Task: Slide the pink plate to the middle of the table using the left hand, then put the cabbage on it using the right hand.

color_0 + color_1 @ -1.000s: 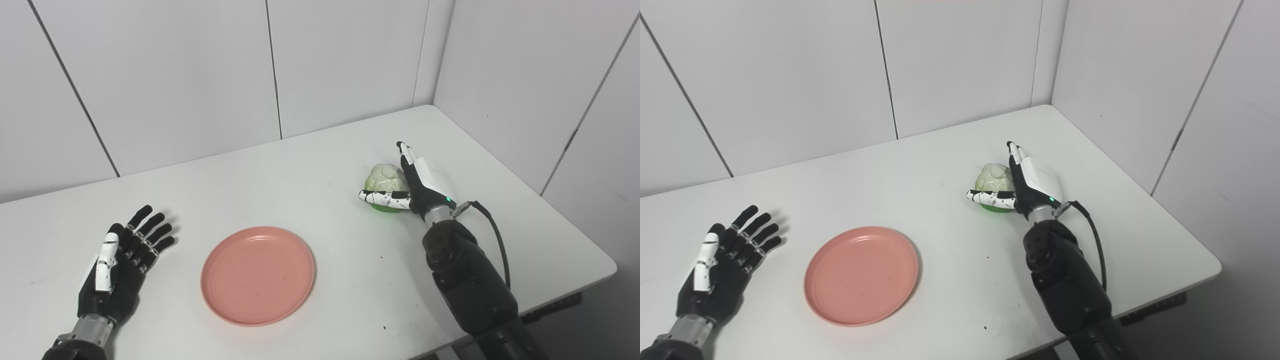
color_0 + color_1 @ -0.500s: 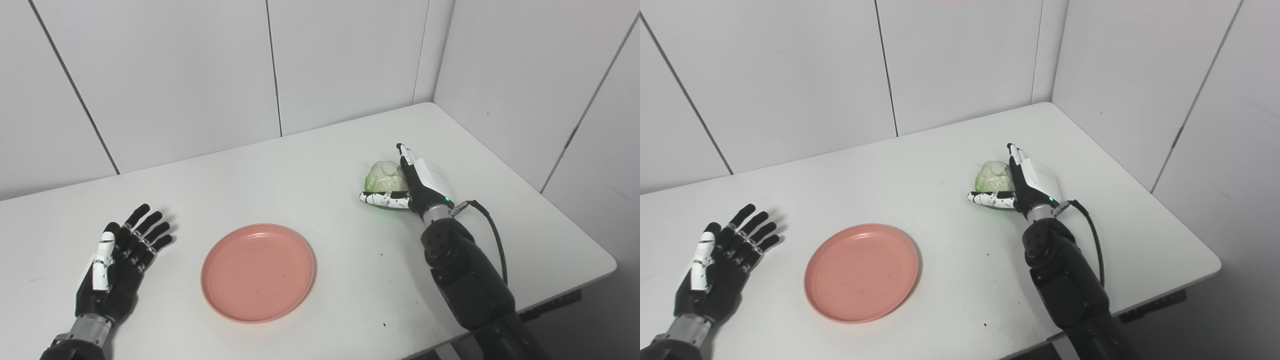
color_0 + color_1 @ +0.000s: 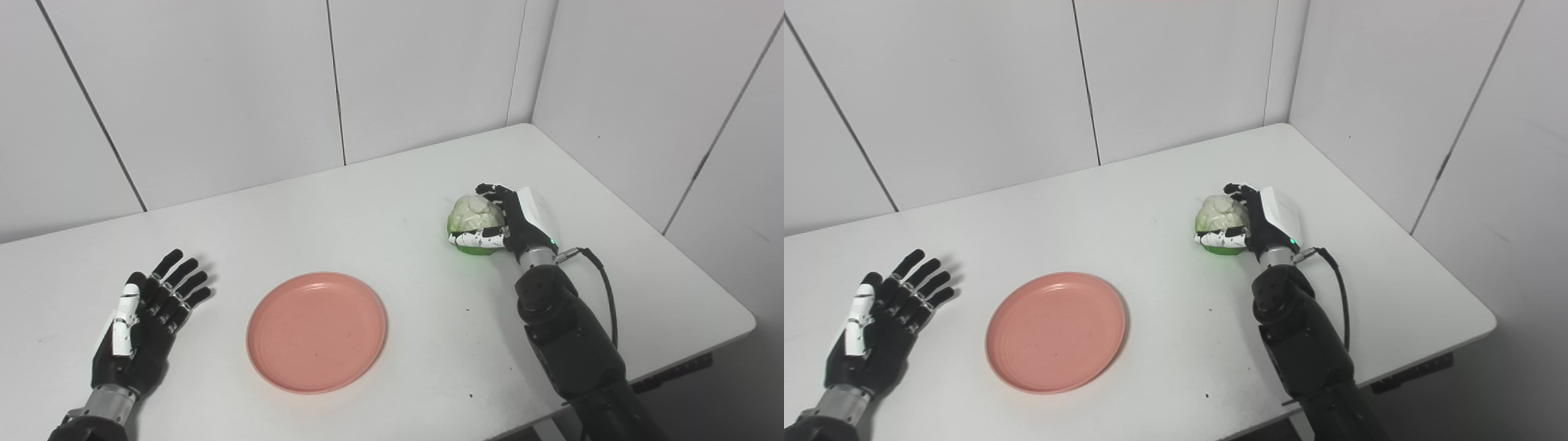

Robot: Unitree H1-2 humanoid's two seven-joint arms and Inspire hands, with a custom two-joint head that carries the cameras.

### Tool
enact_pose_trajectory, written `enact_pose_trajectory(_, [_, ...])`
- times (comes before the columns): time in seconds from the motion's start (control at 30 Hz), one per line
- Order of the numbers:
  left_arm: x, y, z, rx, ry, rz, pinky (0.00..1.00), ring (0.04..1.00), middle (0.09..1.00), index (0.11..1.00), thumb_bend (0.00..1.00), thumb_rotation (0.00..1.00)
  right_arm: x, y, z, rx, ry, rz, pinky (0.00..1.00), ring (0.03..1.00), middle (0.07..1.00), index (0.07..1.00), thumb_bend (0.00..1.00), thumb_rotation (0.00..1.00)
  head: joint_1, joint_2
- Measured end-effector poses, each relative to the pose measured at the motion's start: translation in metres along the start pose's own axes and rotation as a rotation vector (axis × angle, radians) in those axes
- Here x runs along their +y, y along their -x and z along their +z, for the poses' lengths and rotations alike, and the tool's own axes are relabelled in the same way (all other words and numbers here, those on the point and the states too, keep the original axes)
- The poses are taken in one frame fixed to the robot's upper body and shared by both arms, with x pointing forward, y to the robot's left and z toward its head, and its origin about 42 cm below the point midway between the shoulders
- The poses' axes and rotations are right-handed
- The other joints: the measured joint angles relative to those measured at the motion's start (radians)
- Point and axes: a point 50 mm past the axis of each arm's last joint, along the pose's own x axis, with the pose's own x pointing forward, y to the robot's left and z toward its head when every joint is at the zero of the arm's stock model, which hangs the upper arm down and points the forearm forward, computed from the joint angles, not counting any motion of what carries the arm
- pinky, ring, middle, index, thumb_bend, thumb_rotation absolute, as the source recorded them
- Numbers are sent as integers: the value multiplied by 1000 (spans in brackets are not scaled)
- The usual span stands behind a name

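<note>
Both views show right hand (image 3: 511,222) closing around cabbage (image 3: 471,219); left hand (image 3: 876,331) lies spread, empty.

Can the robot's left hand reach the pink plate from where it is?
Probably yes. The open left hand lies flat on the white table beside the round pink plate, with only bare tabletop between them. The right hand is away at the pale green cabbage, so nothing blocks it.

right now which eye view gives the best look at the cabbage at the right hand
Little separates them; the left eye view is marginally better. There the cabbage shows its pale top and green base, with the right hand curled around its far side. The right eye view shows the same cabbage and hand from slightly further right.
</note>
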Motion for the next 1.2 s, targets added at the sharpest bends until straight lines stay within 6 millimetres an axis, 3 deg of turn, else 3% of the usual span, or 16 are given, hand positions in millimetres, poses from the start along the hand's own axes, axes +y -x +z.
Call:
enact_pose_trajectory(0.07, [0,0,0,1,0,0,818,839,863,852,469,989,-2,-1,1,-5,4,-6,463,512,531,481,547,34,0,0])
enact_pose_trajectory(0.17, [0,0,-1,3,0,-2,820,843,866,855,474,987,-4,-4,7,-22,6,-18,439,490,510,473,530,2,0,0])
enact_pose_trajectory(0.8, [-2,4,0,4,-2,-4,829,847,869,853,473,980,-8,-5,10,-28,28,-19,412,477,502,478,529,0,11,2])
enact_pose_trajectory(1.2, [-4,5,1,6,-2,1,834,852,875,863,473,973,-10,5,14,-42,14,-15,419,482,503,476,529,0,15,6])
